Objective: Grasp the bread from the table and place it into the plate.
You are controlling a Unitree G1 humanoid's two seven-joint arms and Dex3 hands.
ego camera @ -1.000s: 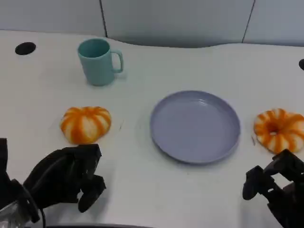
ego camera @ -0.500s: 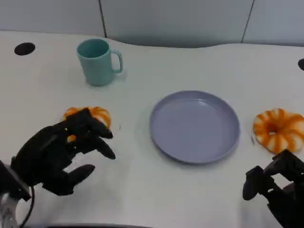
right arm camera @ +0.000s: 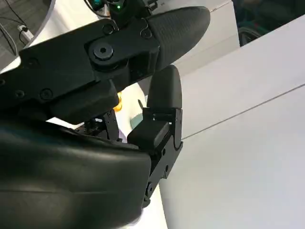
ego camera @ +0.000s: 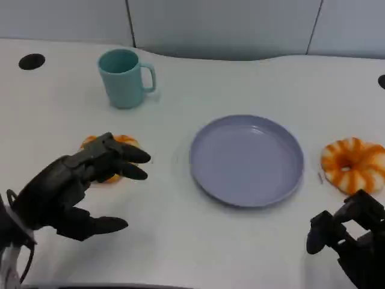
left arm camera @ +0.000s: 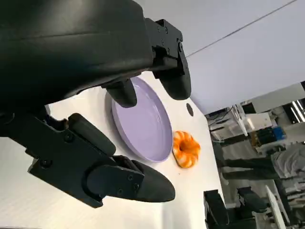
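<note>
Since a second ago, the left hand (ego camera: 75,189), fingers spread and empty, has reached over the orange-striped bread ring (ego camera: 123,142) at nine o'clock from the round lavender plate (ego camera: 247,159). Grasp and placement remain.

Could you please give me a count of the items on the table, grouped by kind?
Bread: 2, one under the left hand's fingers, one right of the plate
Plate: 1
Mug: 1
Total: 4
</note>
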